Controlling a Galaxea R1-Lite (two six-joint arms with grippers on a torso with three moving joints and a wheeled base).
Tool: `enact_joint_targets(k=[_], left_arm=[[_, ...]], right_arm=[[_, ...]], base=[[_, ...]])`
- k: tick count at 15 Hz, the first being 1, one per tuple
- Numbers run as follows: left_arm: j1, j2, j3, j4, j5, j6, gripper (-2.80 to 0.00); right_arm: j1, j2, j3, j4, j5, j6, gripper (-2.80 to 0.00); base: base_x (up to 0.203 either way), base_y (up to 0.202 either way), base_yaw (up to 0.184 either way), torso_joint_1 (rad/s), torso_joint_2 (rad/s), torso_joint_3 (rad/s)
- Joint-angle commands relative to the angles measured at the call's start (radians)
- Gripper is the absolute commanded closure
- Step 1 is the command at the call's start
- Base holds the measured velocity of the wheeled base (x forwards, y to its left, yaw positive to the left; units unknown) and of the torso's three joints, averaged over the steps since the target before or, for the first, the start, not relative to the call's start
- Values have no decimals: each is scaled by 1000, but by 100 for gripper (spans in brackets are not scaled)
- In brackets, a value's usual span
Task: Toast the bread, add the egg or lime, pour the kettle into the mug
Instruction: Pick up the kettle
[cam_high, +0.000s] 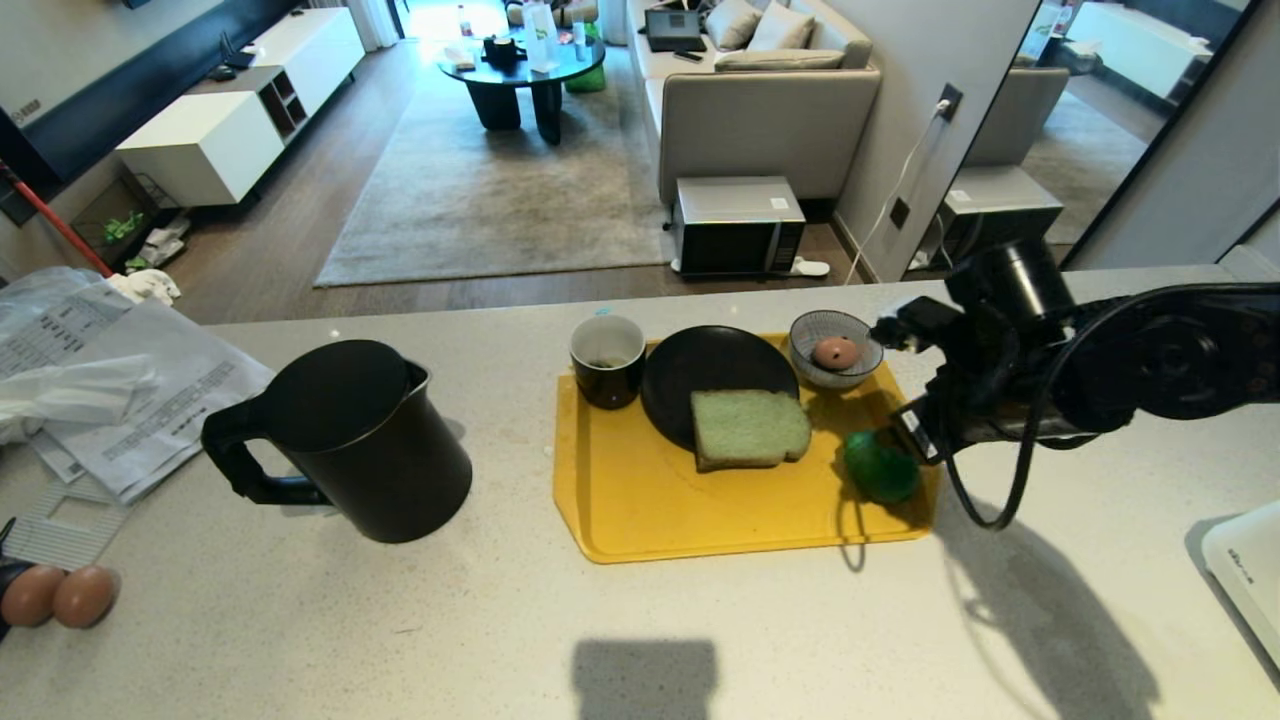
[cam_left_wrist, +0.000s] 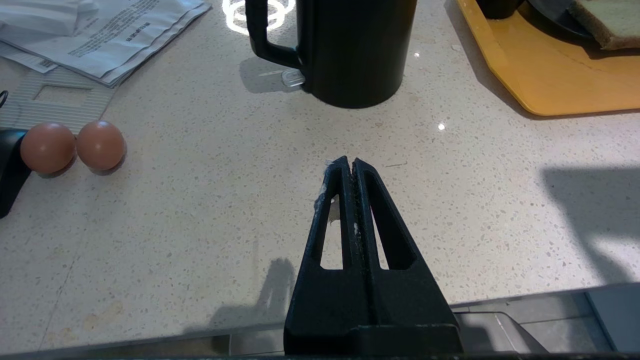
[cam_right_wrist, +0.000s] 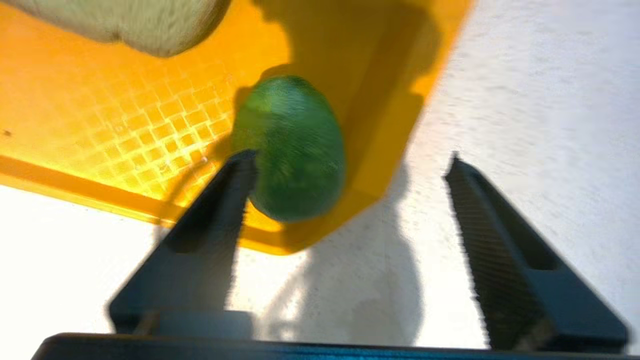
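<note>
The lime (cam_high: 880, 467) lies at the right end of the yellow tray (cam_high: 620, 500). My right gripper (cam_right_wrist: 350, 157) hangs open just above and to the right of it; the lime (cam_right_wrist: 292, 150) rests on the tray beside one fingertip, not between the fingers. The bread (cam_high: 748, 428) leans on a black plate (cam_high: 715, 385), with the mug (cam_high: 607, 360) to its left. An egg (cam_high: 834, 351) sits in a small bowl (cam_high: 862, 365) at the tray's back right. The black kettle (cam_high: 350, 440) stands on the counter left of the tray. My left gripper (cam_left_wrist: 348, 161) is parked shut and empty near the counter's front edge.
Two brown eggs (cam_high: 60, 595) lie at the front left by a black stand. Papers and plastic bags (cam_high: 100, 380) cover the counter's left end. A white appliance (cam_high: 1245, 570) sits at the right edge. The counter drops off behind the tray towards the living room.
</note>
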Motion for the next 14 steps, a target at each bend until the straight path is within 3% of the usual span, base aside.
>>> enact_joint_targets(k=[1, 9, 14], left_arm=[[0, 1, 0, 0, 0, 0, 0], [0, 1, 1, 0, 0, 0, 0], [0, 1, 0, 0, 0, 0, 0]], right_arm=[[-16, -92, 6, 1, -7, 7, 0], [-100, -362, 46, -9, -47, 23, 0], [-193, -742, 232, -66, -64, 71, 0]], base=[[0, 0, 0, 0, 0, 0], [0, 0, 0, 0, 0, 0], [0, 0, 0, 0, 0, 0]])
